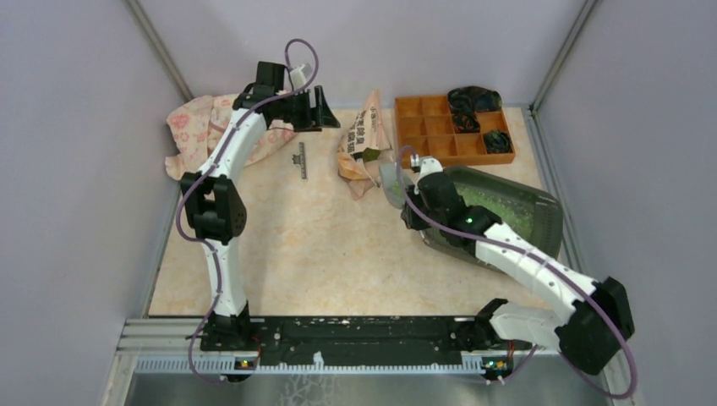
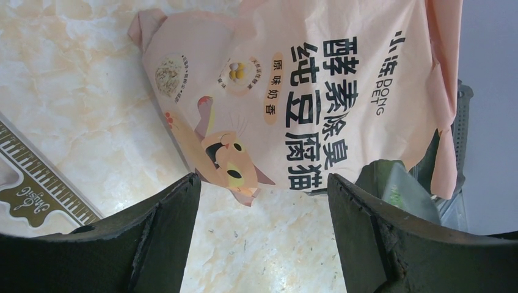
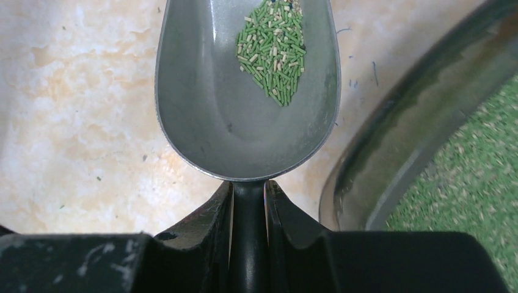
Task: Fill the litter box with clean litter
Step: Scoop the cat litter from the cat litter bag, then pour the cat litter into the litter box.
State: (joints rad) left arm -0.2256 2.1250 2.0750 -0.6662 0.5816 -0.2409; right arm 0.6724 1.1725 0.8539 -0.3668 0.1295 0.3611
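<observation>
While 1 scoop [image 3: 220, 116] holds litter [image 3: 273, 52], 1 litter box [image 3: 391, 134] adjacent.

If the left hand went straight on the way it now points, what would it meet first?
Probably the pink printed bag, which fills the wrist view just beyond the open left hand. Nothing shows between them, though the depth is unclear.

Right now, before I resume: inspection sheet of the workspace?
Surface: marbled tabletop, a few specks.
Job's things: litter box holds a layer of clean litter; grey scoop carries a little more.
Clutter: pink litter bag, orange organiser, floral cloth, ruler.
Grippers: left gripper open, empty, by the bag; right gripper shut on the scoop's handle.
Cables: purple cables loop along both arms.
Surroundings: plain walls on three sides.
</observation>
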